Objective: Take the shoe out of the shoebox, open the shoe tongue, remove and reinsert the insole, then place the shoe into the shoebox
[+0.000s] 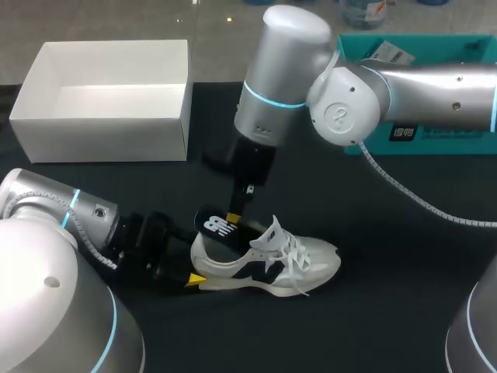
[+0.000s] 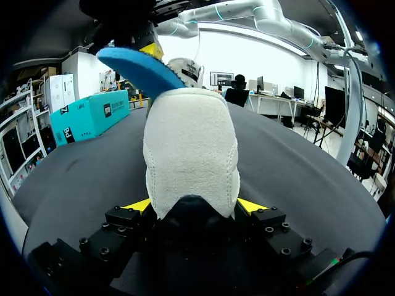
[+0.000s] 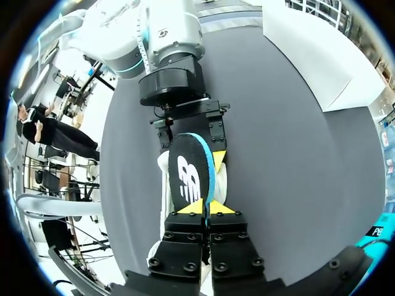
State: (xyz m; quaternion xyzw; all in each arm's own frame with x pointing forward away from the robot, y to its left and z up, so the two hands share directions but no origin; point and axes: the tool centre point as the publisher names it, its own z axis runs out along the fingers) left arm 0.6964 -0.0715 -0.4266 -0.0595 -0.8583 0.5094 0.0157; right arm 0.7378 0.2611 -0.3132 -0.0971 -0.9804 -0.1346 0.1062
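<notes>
- yellow tips of the right gripper [image 3: 205, 208] are pinched together on the edge of the insole [image 3: 188, 179], so it has a firm hold of it.
- black on top with a white mark and blue underneath, the insole is tilted above the shoe's heel opening, with its free end jutting back over the heel collar.
- from the head view i cannot tell whether the insole's forward end is tucked inside the shoe or clear of it.
- the right arm comes in from the right, and its wrist hangs straight down over the back half of the shoe [image 1: 272, 264].
- the left gripper [image 2: 192, 206] is closed on the shoe's heel, one yellow finger pressed against each side of the pale, fuzzy heel cup.
- the left arm lies low along the table [image 1: 373, 295] from the near left corner.
- the white shoe has dark side panels and rests on its sole on the black tabletop, toe pointing right. its laces are loose and its tongue is lifted up.
- the white shoebox [image 1: 101, 140] stands open at the far left of the table, well apart from the shoe, with nothing showing inside.
- a teal box [image 1: 435, 132] sits at the far right edge, behind the right arm.
</notes>
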